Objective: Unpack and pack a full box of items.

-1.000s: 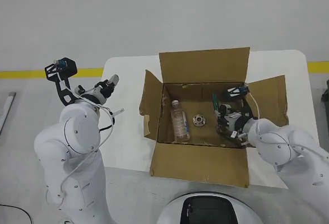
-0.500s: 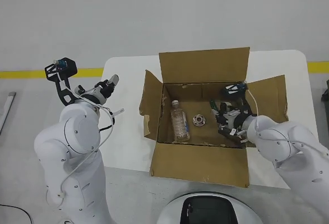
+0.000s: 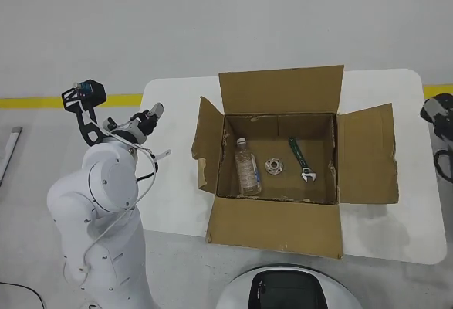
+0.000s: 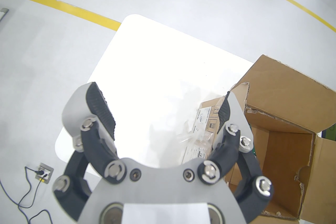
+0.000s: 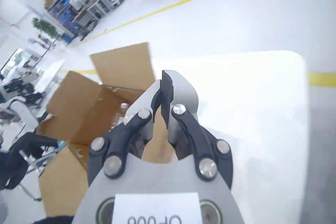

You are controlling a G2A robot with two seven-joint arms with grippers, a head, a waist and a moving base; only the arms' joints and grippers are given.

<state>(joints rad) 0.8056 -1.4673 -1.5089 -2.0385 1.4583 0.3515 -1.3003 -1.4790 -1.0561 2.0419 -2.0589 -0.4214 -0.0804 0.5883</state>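
Right arm [image 3: 450, 127] has pulled out of the box [image 3: 276, 224] since a second ago. Then its gripper was down inside, over the wrench [image 3: 301, 161]; now we log the arm at the right edge of the top view, off past the table [image 3: 172, 201] edge. Wrench is left lying uncovered. Left arm, bottle and box have not shifted.

Box sits mid-table, all four flaps folded outward, the left one ragged along its edge. Three items lie on its floor, none touching:
- bottle [image 3: 247, 168], clear, on its side by the left wall, cap toward the far wall
- round metal part [image 3: 272, 165], small, just right of the bottle, mid-floor
- wrench, green handle, flat by the right wall, metal head toward the near wall

Right gripper [image 5: 162, 80]: fingers pressed together, nothing between them. We see the box below and beyond it in its wrist view.

Left gripper [image 4: 160, 93]: fingers spread wide, empty. It is held over the table's left end, well apart from the box, which stands off to one side in its wrist view.

A yellow floor line [image 3: 25, 101] runs behind the table.
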